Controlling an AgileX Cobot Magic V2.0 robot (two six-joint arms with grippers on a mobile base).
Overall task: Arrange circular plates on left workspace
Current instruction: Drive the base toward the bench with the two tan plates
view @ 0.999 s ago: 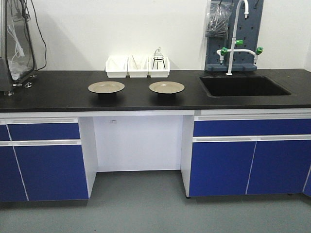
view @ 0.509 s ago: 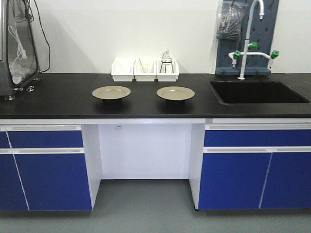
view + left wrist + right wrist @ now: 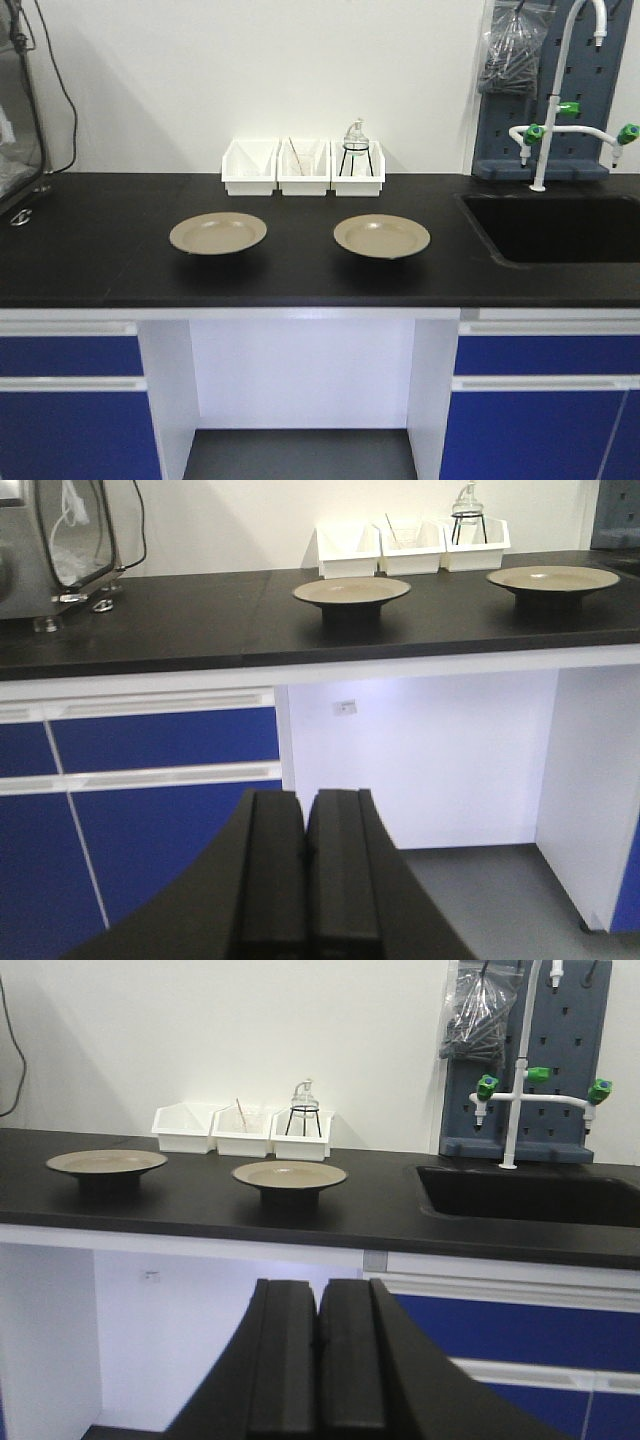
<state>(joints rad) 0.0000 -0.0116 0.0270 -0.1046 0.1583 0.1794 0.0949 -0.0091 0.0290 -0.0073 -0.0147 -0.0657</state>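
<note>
Two round tan plates sit side by side on the black countertop (image 3: 100, 260): the left plate (image 3: 218, 233) and the right plate (image 3: 381, 236). Both also show in the left wrist view, left plate (image 3: 351, 590) and right plate (image 3: 552, 578), and in the right wrist view, left plate (image 3: 106, 1164) and right plate (image 3: 289, 1175). My left gripper (image 3: 305, 810) is shut and empty, below counter height in front of the cabinets. My right gripper (image 3: 318, 1295) is shut and empty, also low and short of the counter.
Three white bins (image 3: 303, 167) stand against the back wall, one holding a glass flask (image 3: 356, 135). The black sink basin (image 3: 560, 230) with a white faucet (image 3: 560, 90) lies to the right. A machine (image 3: 50, 540) stands at the far left. Blue cabinets (image 3: 70, 400) are under the counter.
The front view has moved closer to the counter and looks down on it more; the plates appear larger and lower in frame. The plates have not moved on the counter.
</note>
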